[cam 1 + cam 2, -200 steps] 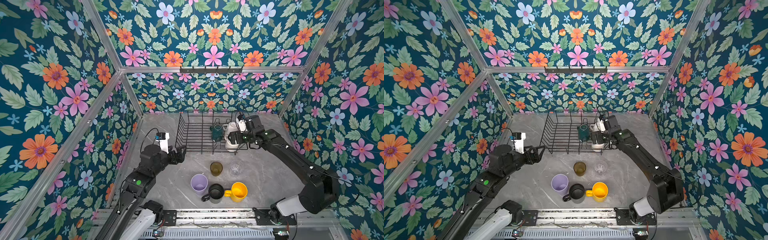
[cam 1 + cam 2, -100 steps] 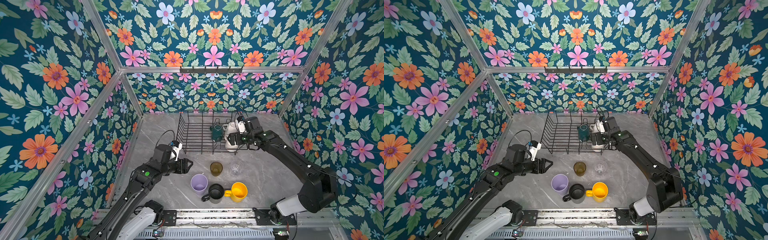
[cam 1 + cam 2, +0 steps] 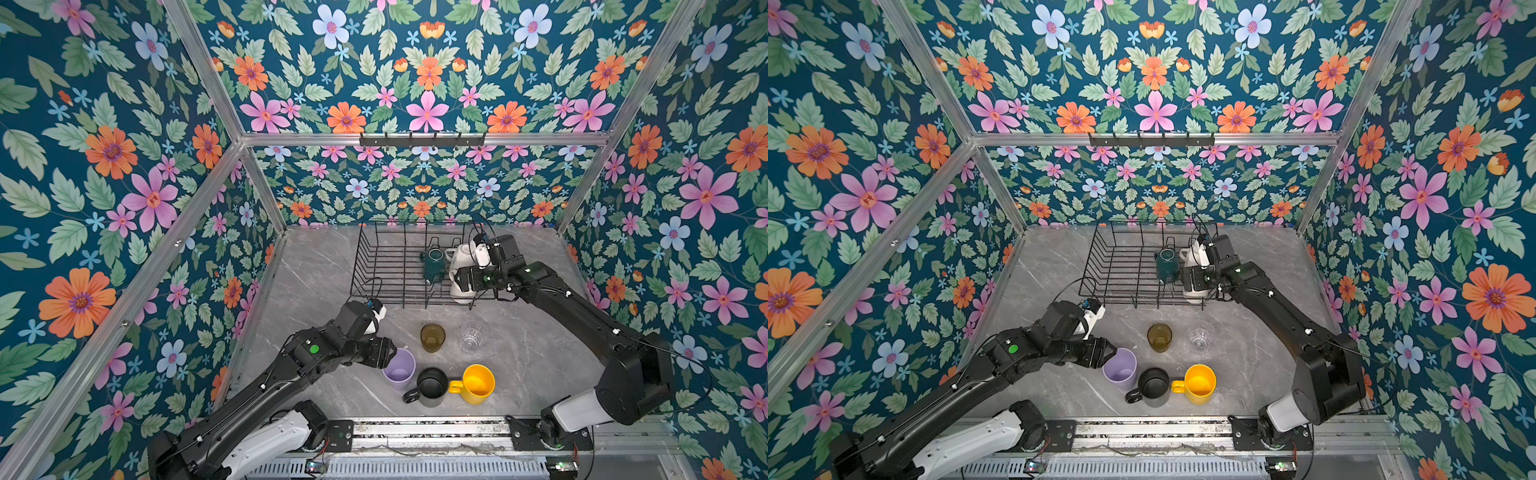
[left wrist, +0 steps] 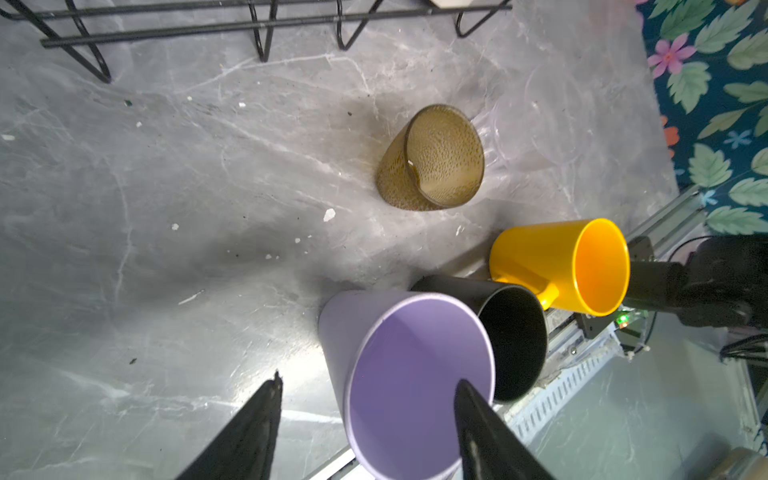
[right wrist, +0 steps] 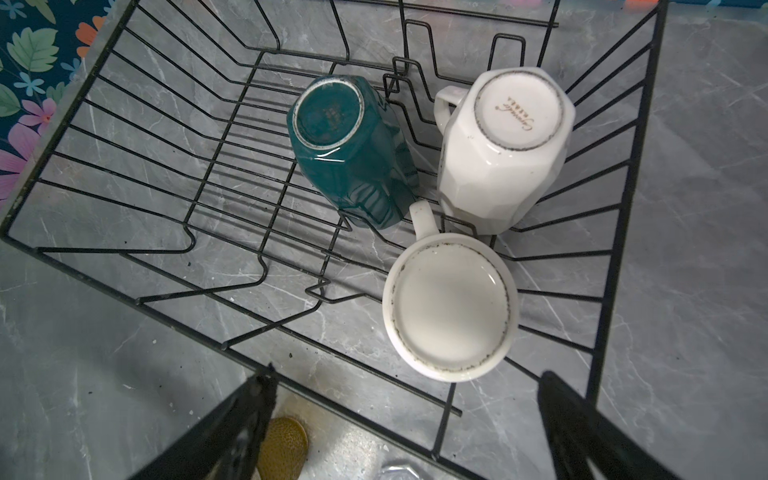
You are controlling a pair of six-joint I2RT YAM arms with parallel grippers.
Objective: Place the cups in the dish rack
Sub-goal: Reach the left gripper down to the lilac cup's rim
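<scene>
The left gripper (image 4: 369, 377) reaches low over the near part of the grey surface (image 3: 316, 282), its fingers (image 4: 257, 424) apart and astride one wall of the lilac tumbler (image 4: 415, 374): one finger hangs outside it and the other over its open mouth, and neither is clamped on it. The tumbler stands upright with no handle, and it looks like thin, smooth, light plastic that widens toward the rim. A pinch on that wall just below the lip seems the natural hold. A hard squeeze would likely flex it, and a light one may let it slip or swing. Close against its right side stands the black mug (image 4: 511, 332), so a nudge could knock the two together; whether they touch I cannot tell. The yellow mug (image 4: 557, 266) stands just beside the black one, its handle toward it. Both look stiffer and heavier, best taken by the wall opposite the handle. Farther back, the amber glass (image 3: 432, 337) and the clear glass (image 3: 473, 334) stand apart, probably slick and breakable. In the dish rack (image 3: 365, 262) three cups already rest base up: the dark-green mug (image 5: 332, 124), a faceted white mug (image 5: 515, 116) and the tall cream mug (image 5: 449, 307). The right gripper (image 5: 407, 376) hovers above the cream one, its fingers spread wide and holding nothing.
</scene>
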